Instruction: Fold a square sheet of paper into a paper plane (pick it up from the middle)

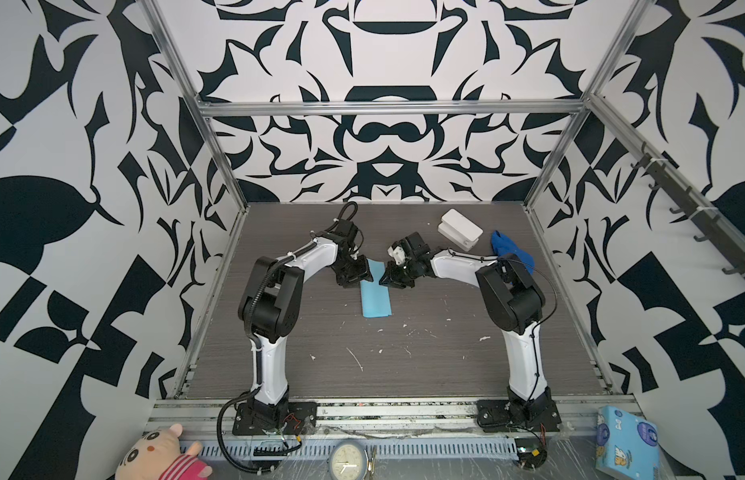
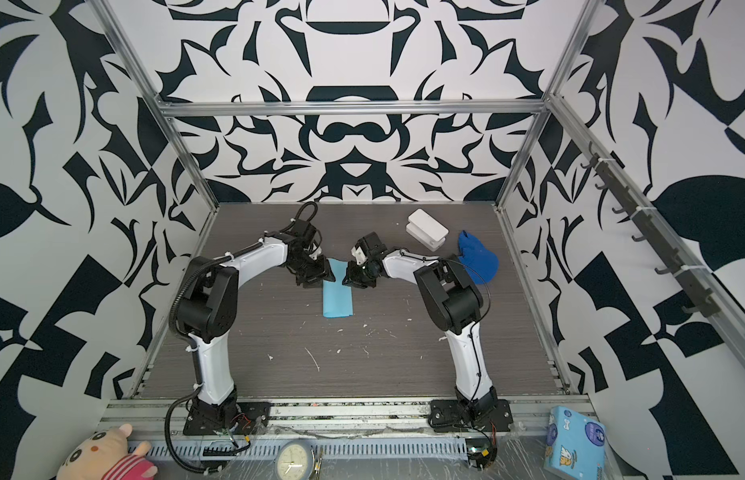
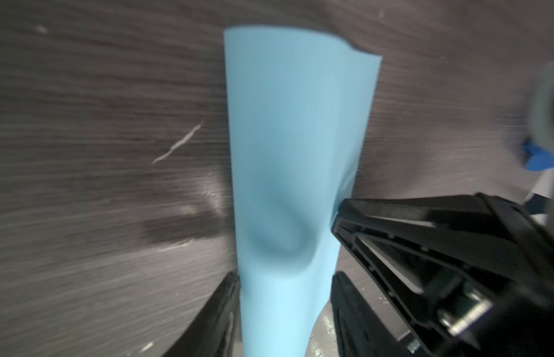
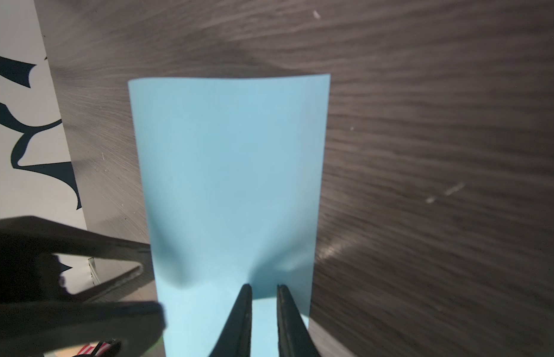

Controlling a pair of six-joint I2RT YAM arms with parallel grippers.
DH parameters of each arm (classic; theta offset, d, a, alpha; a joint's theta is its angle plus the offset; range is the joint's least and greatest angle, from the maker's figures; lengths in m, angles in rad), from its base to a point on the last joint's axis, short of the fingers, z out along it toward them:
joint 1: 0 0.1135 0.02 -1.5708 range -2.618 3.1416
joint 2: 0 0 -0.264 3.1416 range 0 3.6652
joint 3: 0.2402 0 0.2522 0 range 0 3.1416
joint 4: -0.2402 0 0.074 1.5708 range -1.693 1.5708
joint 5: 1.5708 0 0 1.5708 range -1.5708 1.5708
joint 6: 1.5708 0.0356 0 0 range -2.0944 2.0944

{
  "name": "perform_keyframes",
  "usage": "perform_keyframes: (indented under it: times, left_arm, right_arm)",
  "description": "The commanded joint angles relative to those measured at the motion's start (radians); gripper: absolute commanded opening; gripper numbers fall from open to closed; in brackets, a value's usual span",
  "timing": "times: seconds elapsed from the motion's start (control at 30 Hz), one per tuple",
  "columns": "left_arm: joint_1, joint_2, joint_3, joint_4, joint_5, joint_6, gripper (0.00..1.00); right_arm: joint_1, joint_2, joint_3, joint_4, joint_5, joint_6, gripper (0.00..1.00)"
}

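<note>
The square sheet of paper [image 1: 377, 299] [image 2: 338, 301] is light blue and folded into a long narrow strip in mid-table. No paper plane is in view. Its far end lies between my two grippers. My left gripper [image 1: 359, 279] [image 2: 319, 277] [image 3: 285, 278] is open, and the strip [image 3: 294, 139] runs between its spread jaws, dented just ahead of them. My right gripper [image 1: 385, 282] [image 2: 346, 280] [image 4: 264, 287] is shut on the strip's far end [image 4: 232, 170], with its jaws a narrow gap apart. The table looks streaked in both wrist views while the paper stays sharp.
In both top views a white box [image 1: 460, 230] [image 2: 427, 230] and a royal-blue cloth lump [image 1: 512, 251] [image 2: 479, 259] lie at the back right of the dark table [image 1: 404, 365]. A printed blue box [image 1: 626, 442], a clock [image 1: 349, 461] and a plush toy [image 1: 163, 455] sit along the front rail.
</note>
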Motion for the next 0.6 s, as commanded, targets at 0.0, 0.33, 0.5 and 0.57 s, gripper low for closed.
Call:
perform_keyframes:
  times: [0.0, 0.33, 0.5, 0.57]
  left_arm:
    - [-0.002, 0.029, 0.018, -0.085, -0.05, 0.001, 0.48]
    - [0.004, 0.021, -0.002, -0.082, -0.053, 0.046, 0.42]
    - [0.005, 0.024, -0.014, -0.07, -0.059, 0.033, 0.4]
    - [0.006, 0.02, -0.026, -0.06, -0.062, 0.029, 0.4]
  right_arm:
    - [0.003, -0.008, 0.035, -0.001, -0.002, 0.01, 0.2]
    - [0.002, -0.09, -0.017, 0.073, -0.006, 0.017, 0.28]
    - [0.001, -0.09, -0.034, 0.103, -0.004, 0.028, 0.28]
    - [0.001, -0.085, -0.031, 0.105, 0.002, 0.032, 0.27]
